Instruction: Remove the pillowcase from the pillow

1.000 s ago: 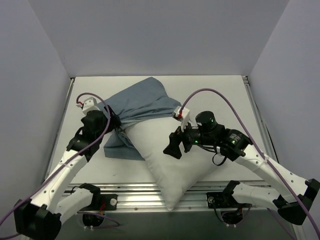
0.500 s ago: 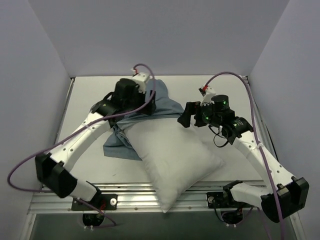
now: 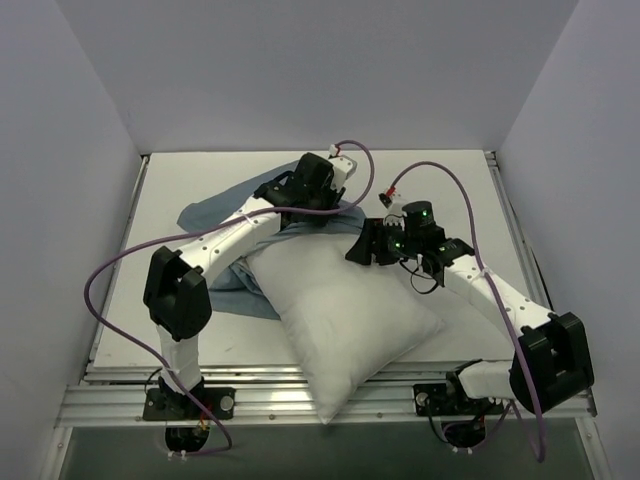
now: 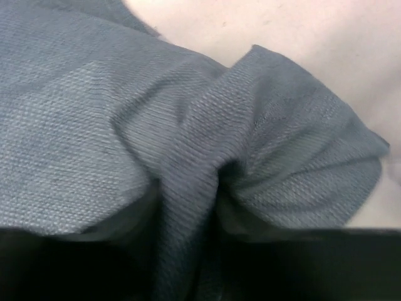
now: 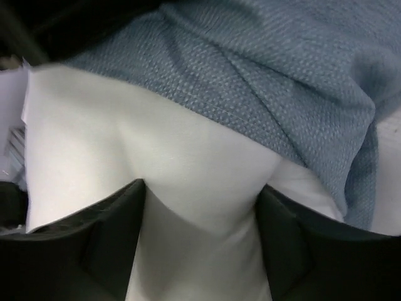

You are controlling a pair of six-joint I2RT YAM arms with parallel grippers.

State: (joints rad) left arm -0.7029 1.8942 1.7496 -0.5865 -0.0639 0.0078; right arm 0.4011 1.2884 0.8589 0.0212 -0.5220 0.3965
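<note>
At the table's (image 3: 450,172) near edge the pillow (image 3: 350,320) lies plump, smooth and white, one corner hanging past the rail. Its far corner bulges between the dark fingers of the right gripper (image 5: 200,251), which is still closing on it. Beyond, the pillowcase (image 3: 212,213), a coarse blue weave, lies crumpled over the pillow's far edge, partly hidden by the arm. The left gripper (image 3: 312,208) pinches a pucker of it, fingers lost in shadow.

Robotics lab cell: plain white walls (image 3: 300,70), alu-framed table (image 3: 450,175), 2 cabled robot arms (image 3: 215,240).
</note>
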